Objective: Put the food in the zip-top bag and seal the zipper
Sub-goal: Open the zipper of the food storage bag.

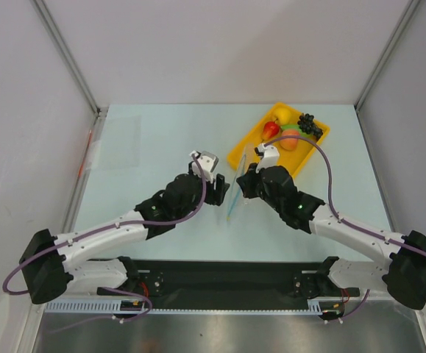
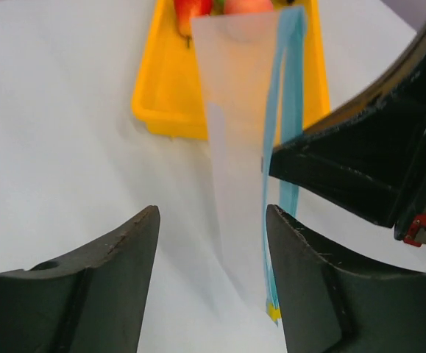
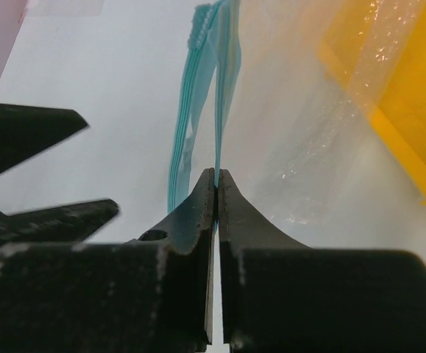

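Right wrist view: the right gripper (image 3: 216, 176) has its jaws pinched shut on the teal zipper (image 3: 198, 95) of the zip-top bag (image 2: 235, 110). The left gripper (image 2: 211, 215) straddles the bag, jaws apart. Toy fruits (image 1: 290, 141) lie in the yellow tray (image 1: 243, 151).

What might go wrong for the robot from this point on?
1. The right claw pinches only the thin zipper edge, which may slip out.
2. The left claw is open and holds nothing, so the zip-top bag may sag shut.
3. The bag's far end lies by the yellow tray; a tug might catch its rim.
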Tool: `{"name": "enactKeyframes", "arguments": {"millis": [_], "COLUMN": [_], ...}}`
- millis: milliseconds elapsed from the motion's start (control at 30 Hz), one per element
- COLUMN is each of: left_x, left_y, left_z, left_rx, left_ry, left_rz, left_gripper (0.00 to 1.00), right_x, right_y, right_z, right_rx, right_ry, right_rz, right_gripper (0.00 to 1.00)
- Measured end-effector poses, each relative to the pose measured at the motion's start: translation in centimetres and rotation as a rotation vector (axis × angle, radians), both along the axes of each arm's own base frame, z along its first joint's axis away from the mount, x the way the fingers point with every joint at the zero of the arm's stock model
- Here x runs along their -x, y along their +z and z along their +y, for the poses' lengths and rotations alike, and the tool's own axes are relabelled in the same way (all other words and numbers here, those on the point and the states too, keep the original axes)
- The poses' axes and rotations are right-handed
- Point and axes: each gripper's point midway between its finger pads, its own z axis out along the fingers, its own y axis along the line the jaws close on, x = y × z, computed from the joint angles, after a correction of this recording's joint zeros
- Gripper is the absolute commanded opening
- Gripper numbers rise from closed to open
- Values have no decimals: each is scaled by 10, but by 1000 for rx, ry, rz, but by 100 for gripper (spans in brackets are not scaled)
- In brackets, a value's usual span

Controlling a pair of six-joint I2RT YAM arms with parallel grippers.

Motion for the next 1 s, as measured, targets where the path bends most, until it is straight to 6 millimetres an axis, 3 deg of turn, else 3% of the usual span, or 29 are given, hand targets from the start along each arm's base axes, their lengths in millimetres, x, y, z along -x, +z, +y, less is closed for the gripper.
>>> {"name": "enactKeyframes", "arguments": {"millis": [200, 567, 667, 700, 800, 900, 1000], "left_x": [10, 13, 11, 10, 10, 10, 9], "left_y": [-29, -50, -58, -60, -60, -59, -53], "left_z": [-21, -37, -38, -37, -36, -34, -31], "left_rx": [-43, -82, -111, -114, -121, -123, -117], "left_ry": [-106, -169, -160, -155, -144, -136, -122], "left_rz": [72, 130, 152, 157, 156, 153, 142], "left_gripper": [67, 66, 50, 36, 10, 0, 0], "right_x": [1, 4, 5, 6, 7, 8, 7], "right_y": [2, 7, 7, 8, 9, 10, 12], "right_z": [3, 5, 7, 8, 10, 11, 12], "right_rx": [-7, -22, -25, -26, -28, -30, -30], "right_ry": [19, 36, 47, 50, 59, 67, 70], "right_rz": [-5, -13, -12, -12, -17, -22, -31], "right_gripper": [0, 0, 0, 0, 0, 0, 5]}}
